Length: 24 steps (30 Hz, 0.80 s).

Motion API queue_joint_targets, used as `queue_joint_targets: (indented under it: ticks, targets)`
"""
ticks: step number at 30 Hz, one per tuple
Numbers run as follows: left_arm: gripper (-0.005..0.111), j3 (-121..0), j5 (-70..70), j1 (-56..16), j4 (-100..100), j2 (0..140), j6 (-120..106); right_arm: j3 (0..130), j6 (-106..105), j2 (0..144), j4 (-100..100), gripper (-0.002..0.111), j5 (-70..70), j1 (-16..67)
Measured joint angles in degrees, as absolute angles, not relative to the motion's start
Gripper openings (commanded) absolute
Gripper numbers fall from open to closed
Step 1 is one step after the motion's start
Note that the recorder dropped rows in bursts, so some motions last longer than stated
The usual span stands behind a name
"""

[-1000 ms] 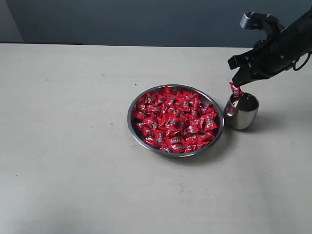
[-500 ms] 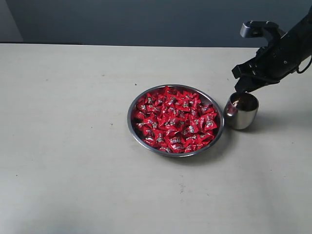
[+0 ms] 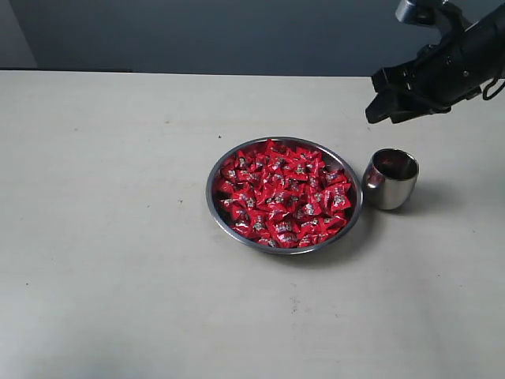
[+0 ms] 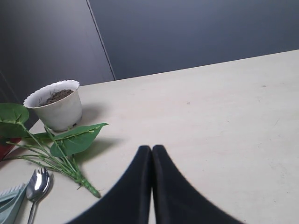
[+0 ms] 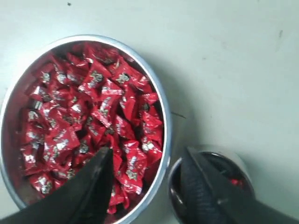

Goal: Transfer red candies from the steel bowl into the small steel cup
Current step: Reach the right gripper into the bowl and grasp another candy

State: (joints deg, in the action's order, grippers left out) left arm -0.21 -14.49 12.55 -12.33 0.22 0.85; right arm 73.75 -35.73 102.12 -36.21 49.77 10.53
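Note:
The steel bowl sits mid-table, heaped with red candies. Just to its right stands the small steel cup; something dark red shows inside it. My right gripper hangs open above and slightly behind the cup, holding nothing. In the right wrist view its two black fingers straddle the bowl's rim and the cup, where a red candy lies inside. My left gripper is shut and empty, over bare table away from the bowl.
In the left wrist view a white pot of soil, a leafy green sprig and a steel spoon lie on the table beside the left gripper. A dark wall runs behind the table.
My right gripper held a red candy just over the cup, opened and let it fall in, then rose away from the cup with open jaws.

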Motion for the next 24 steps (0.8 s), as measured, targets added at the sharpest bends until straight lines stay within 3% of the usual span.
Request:
queue_joint_targets:
  ticks: [13, 24]
  targets:
    - [0.0, -0.2, -14.5, 12.5, -12.3, 0.2, 0.9, 73.7, -37.3, 101.9, -36.8, 0.045, 45.8, 23.7]
    - [0.0, -0.2, -14.5, 12.5, -12.3, 0.2, 0.9, 73.8, -37.4, 106.7, -35.0, 0.045, 43.4, 29.6]
